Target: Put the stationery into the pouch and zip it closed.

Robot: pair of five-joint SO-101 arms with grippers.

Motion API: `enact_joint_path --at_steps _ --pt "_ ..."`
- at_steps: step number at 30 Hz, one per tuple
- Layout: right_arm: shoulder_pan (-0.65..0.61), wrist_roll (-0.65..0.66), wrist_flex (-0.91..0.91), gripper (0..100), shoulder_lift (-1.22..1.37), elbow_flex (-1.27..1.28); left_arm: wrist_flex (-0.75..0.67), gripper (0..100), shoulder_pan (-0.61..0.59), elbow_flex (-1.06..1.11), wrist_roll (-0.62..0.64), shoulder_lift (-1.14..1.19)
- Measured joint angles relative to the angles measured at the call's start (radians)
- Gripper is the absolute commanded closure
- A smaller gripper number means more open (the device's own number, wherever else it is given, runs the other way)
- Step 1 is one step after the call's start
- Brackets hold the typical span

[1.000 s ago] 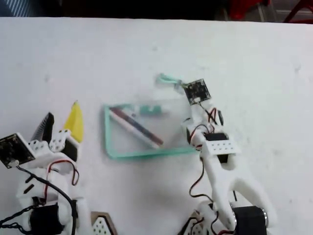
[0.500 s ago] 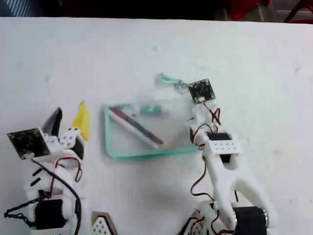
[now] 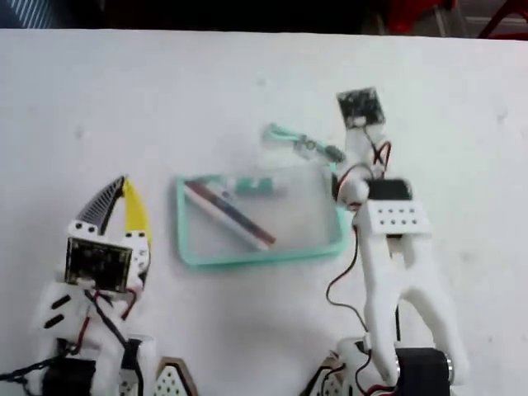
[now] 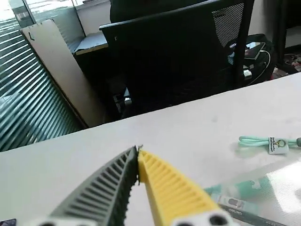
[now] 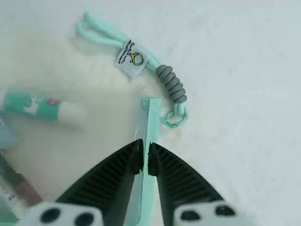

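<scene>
A clear pouch (image 3: 293,216) with a mint-green rim lies mid-table. Inside it are a dark red pen (image 3: 229,213) and a mint-and-white stick (image 3: 252,187). A mint cord (image 3: 289,139) with a grey coil (image 5: 171,84) and a white tag (image 5: 133,59) trails from the pouch's far right corner. My right gripper (image 5: 146,154) is nearly shut over the pouch's green zip strip (image 5: 151,113) just short of the cord's ring; the stick (image 5: 42,106) lies beside it. From above, that gripper (image 3: 338,185) sits at the pouch's right edge. My left gripper (image 3: 120,186), black and yellow, is shut on nothing, left of the pouch (image 4: 268,186).
The white table (image 3: 429,124) runs bare to the right and behind the pouch. Past its far edge stand a dark office chair (image 4: 188,52) and a leaning cardboard sheet (image 4: 61,75). The arm bases stand at the near edge.
My left gripper has shut and swung to point away from the base. The right arm has moved right and farther out.
</scene>
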Motion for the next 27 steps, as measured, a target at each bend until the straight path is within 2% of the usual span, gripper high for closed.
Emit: enact_joint_path --at_steps 6,13,17,20,23,27 --pt "-0.002 -0.055 0.419 98.2 0.000 -0.471 0.180 98 0.000 -0.324 -0.041 0.222" --pt "-0.002 -0.086 0.718 98.2 -0.002 -0.865 0.328 98 0.000 -0.586 -0.044 0.359" --pt "-0.002 -0.091 0.744 98.2 -0.080 -0.941 0.374 98 -0.005 -0.660 -0.044 0.365" --pt "-0.009 -0.091 0.744 98.2 -0.206 -0.951 0.391 98 -0.052 -0.701 -0.044 0.365" --pt "-0.097 -0.091 0.744 98.2 -0.364 -0.951 0.405 98 -0.107 -0.730 -0.044 0.365" --pt "-0.252 -0.091 0.744 98.2 -0.600 -0.965 0.470 98 -0.121 -0.792 -0.044 0.365"
